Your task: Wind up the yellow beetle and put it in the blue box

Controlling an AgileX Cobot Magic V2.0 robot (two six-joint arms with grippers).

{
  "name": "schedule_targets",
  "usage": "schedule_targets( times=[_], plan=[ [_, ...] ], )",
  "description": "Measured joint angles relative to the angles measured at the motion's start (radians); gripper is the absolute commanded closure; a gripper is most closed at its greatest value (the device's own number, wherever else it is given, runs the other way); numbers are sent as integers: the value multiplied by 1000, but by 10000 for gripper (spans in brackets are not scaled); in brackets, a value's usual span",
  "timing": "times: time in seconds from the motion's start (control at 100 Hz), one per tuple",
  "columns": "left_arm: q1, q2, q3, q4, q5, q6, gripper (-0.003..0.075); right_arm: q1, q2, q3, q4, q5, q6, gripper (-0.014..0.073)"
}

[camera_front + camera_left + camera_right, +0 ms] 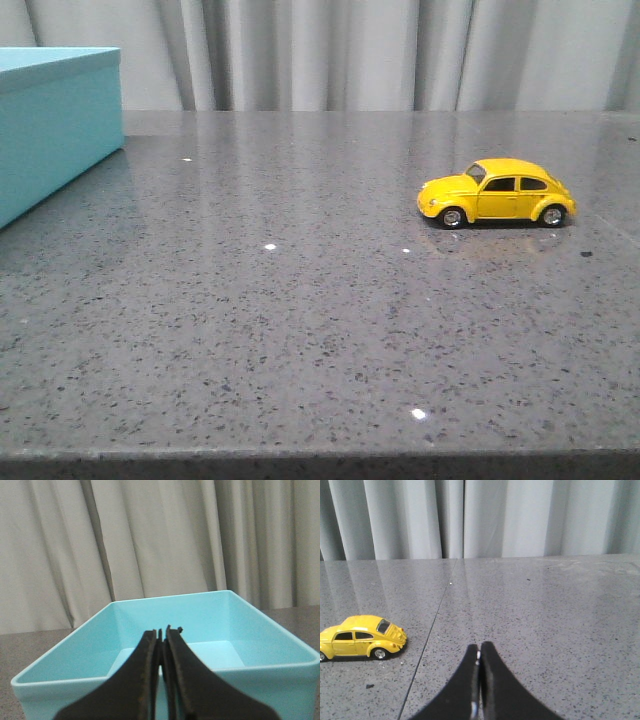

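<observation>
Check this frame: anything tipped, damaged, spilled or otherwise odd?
Nothing stands out. The yellow beetle sits upright on its wheels on the table, the blue box is open and empty, and both the left tool and right tool are shut.

The blue box [55, 125] is cut off by the left edge of the front view. In the right wrist view, the yellow beetle [360, 638] is clipped at its nose.
</observation>
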Motion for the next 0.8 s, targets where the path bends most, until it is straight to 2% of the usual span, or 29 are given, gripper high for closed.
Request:
schedule_targets(
  times=[0.25, 0.33, 0.4, 0.52, 0.59, 0.64, 0.8],
  plan=[
    [0, 60, -171, -38, 195, 0, 738, 0, 70, -164, 4, 131, 0, 643],
    [0, 115, -237, -47, 234, 0, 715, 0, 112, -208, 4, 137, 0, 587],
    [0, 169, -284, -57, 247, 0, 629, 0, 151, -241, 4, 139, 0, 512],
    [-7, 261, -350, -63, 255, 0, 358, 0, 216, -278, 4, 141, 0, 343],
    [-20, 315, -381, -65, 257, 0, 250, 0, 252, -293, 4, 144, 0, 275],
    [-35, 356, -399, -65, 257, 0, 220, 0, 277, -304, 4, 148, 0, 251],
    [-82, 458, -442, -65, 259, 0, 227, 0, 347, -340, 4, 156, 0, 244]
  ],
)
